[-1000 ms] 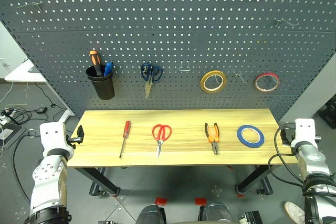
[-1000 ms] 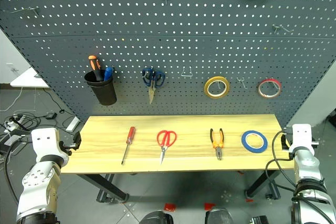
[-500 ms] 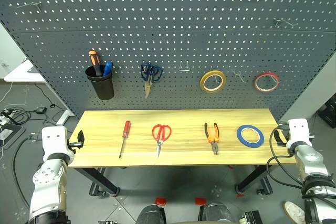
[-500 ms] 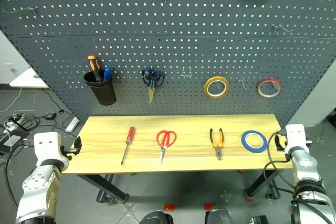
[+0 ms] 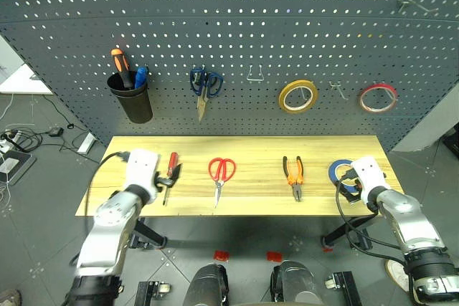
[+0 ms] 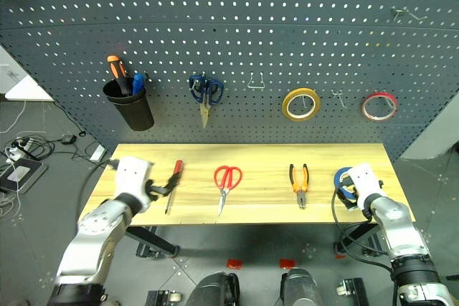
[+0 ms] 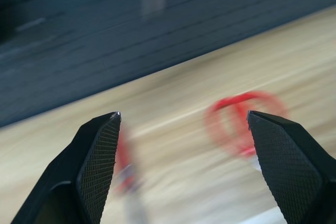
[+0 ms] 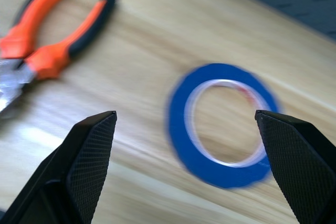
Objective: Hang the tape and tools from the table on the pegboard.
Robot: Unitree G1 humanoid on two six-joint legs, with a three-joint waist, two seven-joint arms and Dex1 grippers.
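Tape (image 5: 337, 171) flat on wooden table (image 5: 251, 198)

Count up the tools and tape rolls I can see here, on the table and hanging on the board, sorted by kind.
Tape rolls: 3 – blue roll on the table, yellow roll and red roll on the pegboard
Scissors: 2 – red-handled scissors, blue-handled scissors
Screwdrivers: 2 – red-handled screwdriver, orange-and-black screwdriver in the black cup
Pliers: 1 – orange-handled pliers
Other tools: 1 – blue-handled tool in the black cup
Total: 9

The right gripper (image 5: 350, 179) is covering part of the blue tape (image 5: 336, 170); the scissors (image 7: 242, 121) are smearing into blur.
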